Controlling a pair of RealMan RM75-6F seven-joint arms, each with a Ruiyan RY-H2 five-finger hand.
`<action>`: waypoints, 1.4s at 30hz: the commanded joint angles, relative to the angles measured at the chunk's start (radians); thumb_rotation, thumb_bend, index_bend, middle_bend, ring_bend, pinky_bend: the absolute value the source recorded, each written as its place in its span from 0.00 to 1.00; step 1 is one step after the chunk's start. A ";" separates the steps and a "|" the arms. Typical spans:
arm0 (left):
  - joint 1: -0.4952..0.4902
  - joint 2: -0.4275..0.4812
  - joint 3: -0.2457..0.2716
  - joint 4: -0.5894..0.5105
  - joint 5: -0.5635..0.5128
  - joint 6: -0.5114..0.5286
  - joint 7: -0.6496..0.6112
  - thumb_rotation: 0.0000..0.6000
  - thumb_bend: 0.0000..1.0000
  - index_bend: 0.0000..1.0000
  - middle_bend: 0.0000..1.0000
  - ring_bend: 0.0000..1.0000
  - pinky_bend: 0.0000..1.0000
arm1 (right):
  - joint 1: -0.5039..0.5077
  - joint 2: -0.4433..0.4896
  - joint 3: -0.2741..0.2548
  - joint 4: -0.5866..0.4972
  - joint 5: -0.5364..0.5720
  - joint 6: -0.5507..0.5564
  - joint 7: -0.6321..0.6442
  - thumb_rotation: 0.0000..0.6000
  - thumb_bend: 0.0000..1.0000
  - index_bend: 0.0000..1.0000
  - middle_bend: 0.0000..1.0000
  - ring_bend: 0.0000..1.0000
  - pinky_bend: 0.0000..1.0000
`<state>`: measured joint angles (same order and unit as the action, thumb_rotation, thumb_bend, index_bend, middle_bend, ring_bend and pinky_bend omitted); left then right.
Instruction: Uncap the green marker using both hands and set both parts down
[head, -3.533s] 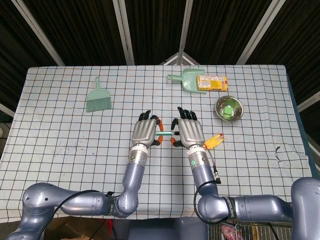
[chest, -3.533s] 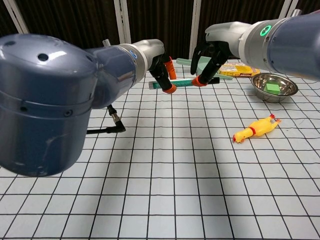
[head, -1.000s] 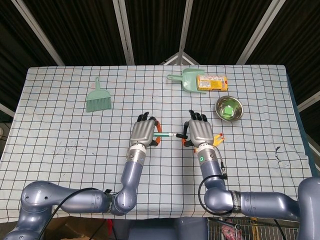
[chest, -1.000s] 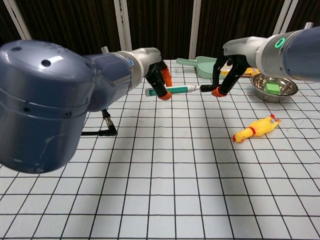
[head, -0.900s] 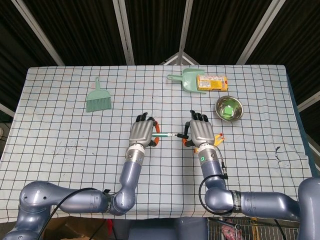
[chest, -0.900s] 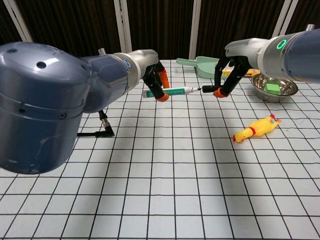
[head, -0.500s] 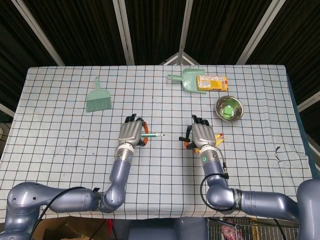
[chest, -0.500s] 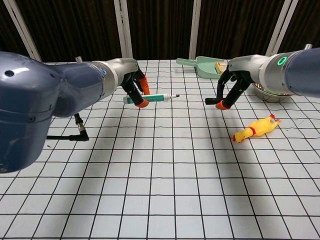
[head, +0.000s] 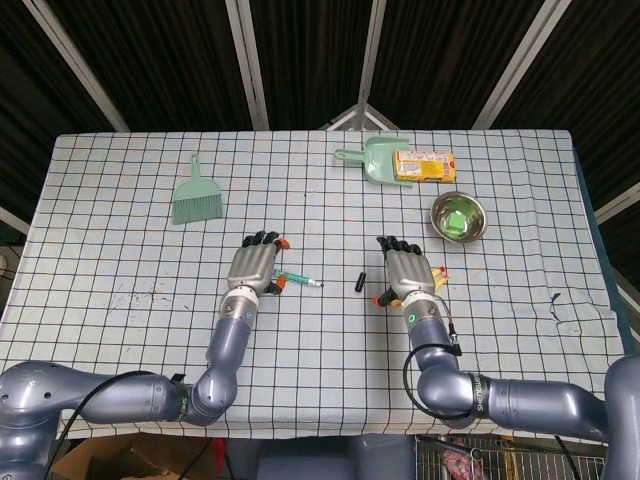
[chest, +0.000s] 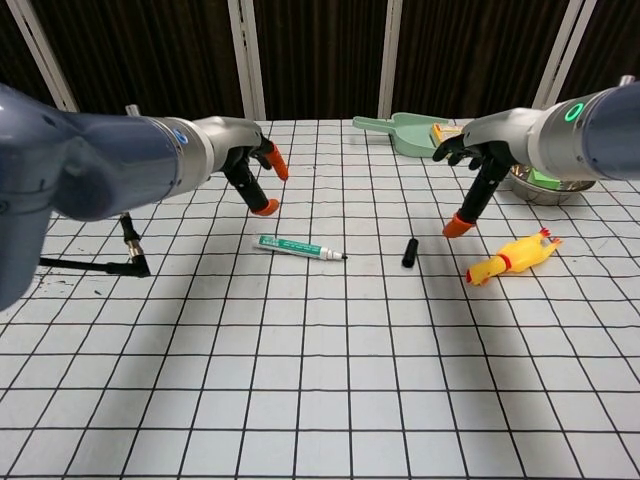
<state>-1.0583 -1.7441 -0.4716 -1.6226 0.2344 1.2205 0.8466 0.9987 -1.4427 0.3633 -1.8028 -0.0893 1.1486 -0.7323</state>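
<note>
The green marker (chest: 298, 247) lies uncapped on the checked cloth, its dark tip pointing right; the head view shows the marker (head: 299, 280) just right of my left hand (head: 255, 267). Its black cap (chest: 409, 252) lies apart on the cloth, and in the head view the cap (head: 360, 280) sits left of my right hand (head: 405, 270). My left hand (chest: 252, 170) hovers above and left of the marker with fingers apart, holding nothing. My right hand (chest: 470, 180) hangs above and right of the cap, fingers spread, empty.
A yellow rubber chicken (chest: 511, 256) lies right of the cap, close under my right hand. A steel bowl (head: 458, 215) with a green block, a green dustpan (head: 377, 160) holding a yellow box, and a green brush (head: 196, 195) sit farther back.
Both hands let go: the marker body and the cap, held above the table half a second ago, now lie on the cloth. Both hands have opened and drawn away from the parts.
</note>
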 joint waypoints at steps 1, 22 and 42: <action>0.022 0.074 -0.011 -0.107 -0.009 0.054 0.016 1.00 0.52 0.09 0.03 0.00 0.00 | -0.003 0.024 0.006 -0.023 -0.006 0.018 0.004 1.00 0.17 0.03 0.00 0.00 0.00; 0.583 0.689 0.418 -0.613 0.691 0.369 -0.343 1.00 0.43 0.16 0.02 0.00 0.00 | -0.415 0.445 -0.228 -0.083 -0.822 0.014 0.454 1.00 0.16 0.03 0.00 0.00 0.00; 0.831 0.757 0.539 -0.316 1.035 0.343 -0.801 1.00 0.43 0.21 0.02 0.00 0.00 | -0.682 0.606 -0.343 -0.041 -1.194 0.124 0.801 1.00 0.16 0.05 0.00 0.00 0.00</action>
<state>-0.2600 -1.0014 0.0563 -1.9725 1.2300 1.5635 0.0987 0.3562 -0.8509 0.0402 -1.8522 -1.2347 1.2360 0.0264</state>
